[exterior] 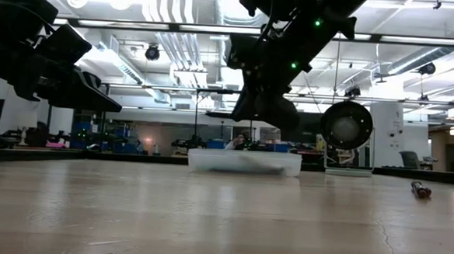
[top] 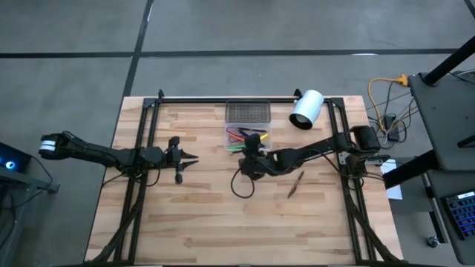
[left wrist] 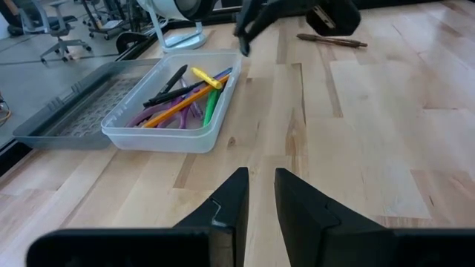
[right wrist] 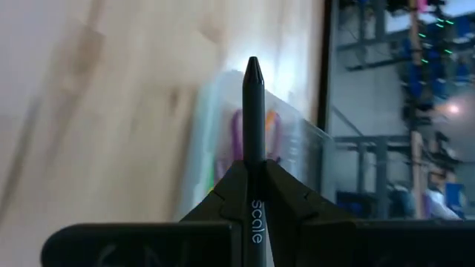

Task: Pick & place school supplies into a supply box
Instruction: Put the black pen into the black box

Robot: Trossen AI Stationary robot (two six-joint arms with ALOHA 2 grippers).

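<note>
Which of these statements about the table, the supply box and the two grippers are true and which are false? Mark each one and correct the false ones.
1. The right gripper is shut on a dark pen. True.
2. The supply box is empty. False: it already holds several supplies, among them a green pen.
3. A brown pen lies on the table outside the box. True.
4. The left gripper holds the scissors. False: it holds nothing.
5. The white cylinder lies inside the box. False: it lies beside it.
</note>
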